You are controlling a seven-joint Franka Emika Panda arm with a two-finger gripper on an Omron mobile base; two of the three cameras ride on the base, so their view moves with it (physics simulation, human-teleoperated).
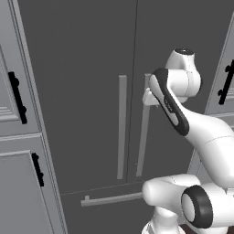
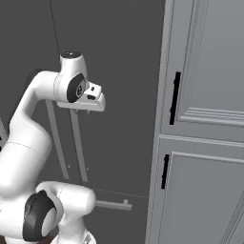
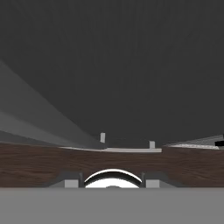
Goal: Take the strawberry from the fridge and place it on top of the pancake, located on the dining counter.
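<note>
The dark grey fridge [image 1: 91, 68] [image 2: 119, 57] [image 3: 131, 65] stands close in front of me with both doors closed. My gripper [image 1: 147, 98] [image 2: 89, 109] sits against the upper part of the right door's pale bar handle [image 1: 142, 146] [image 2: 78, 152], pointing down along the door. Its fingers are apart, with nothing between them. The strawberry is hidden behind the closed doors. The pancake and the dining counter are out of view.
The left door's handle [image 1: 122, 128] [image 2: 56, 143] hangs beside the right one. The bottom drawer's bar handle [image 1: 109, 199] [image 2: 112, 205] [image 3: 127, 150] lies below, above the dark wood floor [image 3: 35, 166]. Light grey cabinets [image 1: 18, 183] [image 2: 205, 143] with black handles flank the fridge.
</note>
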